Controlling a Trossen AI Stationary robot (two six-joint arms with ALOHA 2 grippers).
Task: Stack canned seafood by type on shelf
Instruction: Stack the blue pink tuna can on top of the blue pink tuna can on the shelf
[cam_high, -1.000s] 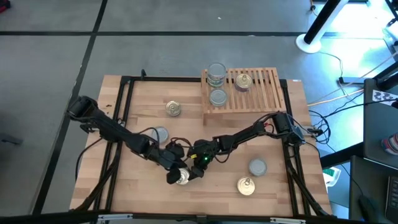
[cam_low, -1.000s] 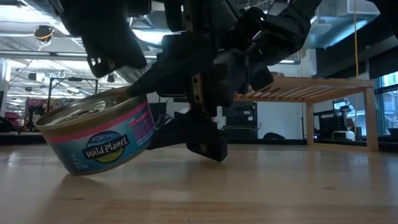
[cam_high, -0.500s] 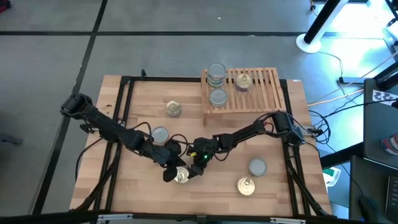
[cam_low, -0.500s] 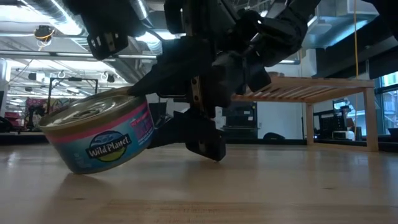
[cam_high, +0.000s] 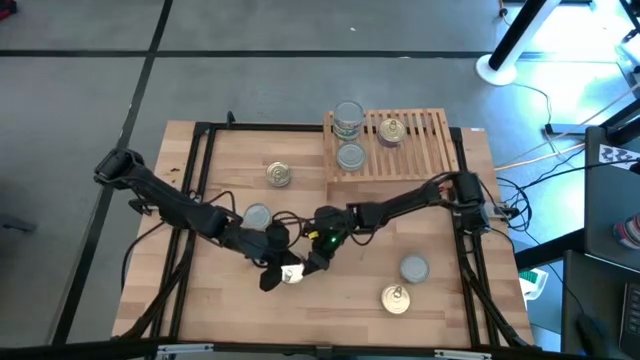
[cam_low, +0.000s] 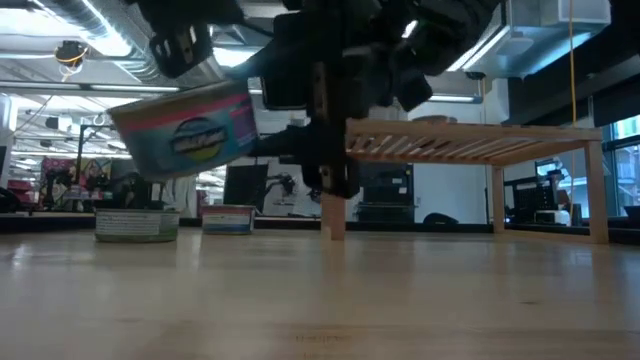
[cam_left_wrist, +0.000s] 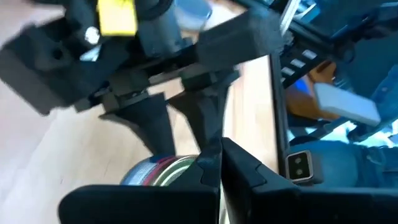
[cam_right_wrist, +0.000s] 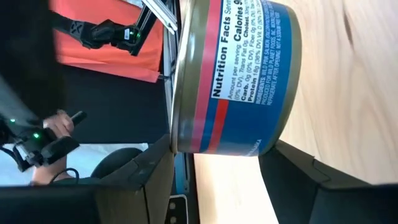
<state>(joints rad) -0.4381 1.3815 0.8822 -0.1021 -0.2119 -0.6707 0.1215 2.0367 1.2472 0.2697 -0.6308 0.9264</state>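
A tin with a gold top and a teal-and-pink label hangs above the table's near middle and also shows in the high view. My right gripper is shut on it. My left gripper is right beside the tin on its left. In the left wrist view its fingertips meet in front of the tin's gold top. The wooden slat shelf stands at the far right. It holds a stack of two silver-topped tins, a single silver-topped tin and a gold-topped tin. My right gripper pinches the tin across its height, one finger at the top rim and the other at the bottom edge. The fingers come slanting down from the table's right. The tin is lifted clear of the table and tilted. My left gripper stands against the tin's left side; I cannot tell whether it touches it.
Loose tins lie on the plank table: a gold-topped one at far left of centre, a silver-topped one by the left arm, and a silver-topped one and a gold-topped one at near right. The black frame rails run along both sides.
My right gripper has gone up and a little toward the far edge with the tin. The tin stood tilted on its lower edge on the table and now hangs clear, still tilted. My left gripper has risen a little, straight up.
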